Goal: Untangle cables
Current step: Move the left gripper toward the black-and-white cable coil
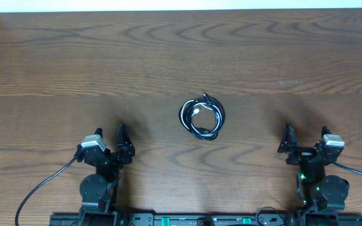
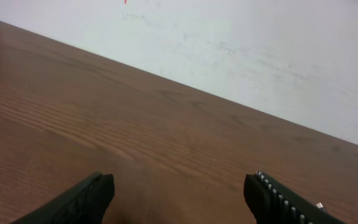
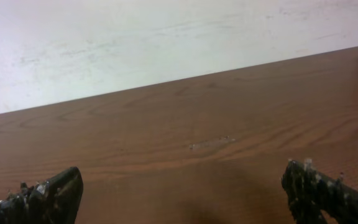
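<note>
The cables (image 1: 202, 117) lie as one small tangled coil of thin black cords at the middle of the wooden table (image 1: 181, 56), with a whitish tip inside the coil. My left gripper (image 1: 110, 135) is open and empty at the front left, well apart from the coil. My right gripper (image 1: 305, 135) is open and empty at the front right, also well apart from it. The left wrist view shows open jaws (image 2: 179, 193) over bare wood. The right wrist view shows open jaws (image 3: 182, 193) over bare wood. Bits of the cables show at the edges of both wrist views.
A white wall (image 2: 229, 37) runs along the table's far edge. Thicker black leads (image 1: 39, 188) trail from the grippers. A faint pale scuff (image 3: 211, 143) marks the wood ahead of the right gripper.
</note>
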### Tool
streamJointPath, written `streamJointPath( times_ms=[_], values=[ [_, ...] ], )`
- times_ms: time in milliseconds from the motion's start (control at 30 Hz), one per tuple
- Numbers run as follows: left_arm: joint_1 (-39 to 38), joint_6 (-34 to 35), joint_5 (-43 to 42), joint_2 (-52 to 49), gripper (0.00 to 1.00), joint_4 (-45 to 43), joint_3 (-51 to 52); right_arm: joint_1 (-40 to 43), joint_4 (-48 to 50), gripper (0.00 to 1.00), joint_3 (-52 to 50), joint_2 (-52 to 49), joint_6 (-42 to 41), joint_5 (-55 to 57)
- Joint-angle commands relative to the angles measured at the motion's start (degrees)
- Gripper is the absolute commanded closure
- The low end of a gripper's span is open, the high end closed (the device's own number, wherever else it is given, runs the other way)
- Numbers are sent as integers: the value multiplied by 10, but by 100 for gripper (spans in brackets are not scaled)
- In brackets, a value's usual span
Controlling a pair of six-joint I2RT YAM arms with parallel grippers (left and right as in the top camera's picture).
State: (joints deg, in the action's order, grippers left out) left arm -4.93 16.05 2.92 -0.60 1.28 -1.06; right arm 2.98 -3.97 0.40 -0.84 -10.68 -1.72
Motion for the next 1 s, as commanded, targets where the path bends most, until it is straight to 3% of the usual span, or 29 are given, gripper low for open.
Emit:
streamJointPath(
  times_ms=[0,167,233,467,800,967],
  values=[
    [0,-49,-363,-509,2,283,-490,-15,-409,38,587,-631,97,-278],
    [0,-81,-398,-505,2,282,-490,-34,-418,41,597,-567,98,-240],
    [0,-68,-391,-476,2,285,-490,-56,-429,16,598,-493,86,-172],
    [0,-90,-276,-343,2,294,-490,-93,-464,2,605,-387,86,-71],
    [0,-90,-253,-346,2,349,-490,-93,-443,1,608,-440,86,-67],
    [0,-90,-269,-428,2,373,-534,-105,-453,1,668,-539,86,-70]
  ],
)
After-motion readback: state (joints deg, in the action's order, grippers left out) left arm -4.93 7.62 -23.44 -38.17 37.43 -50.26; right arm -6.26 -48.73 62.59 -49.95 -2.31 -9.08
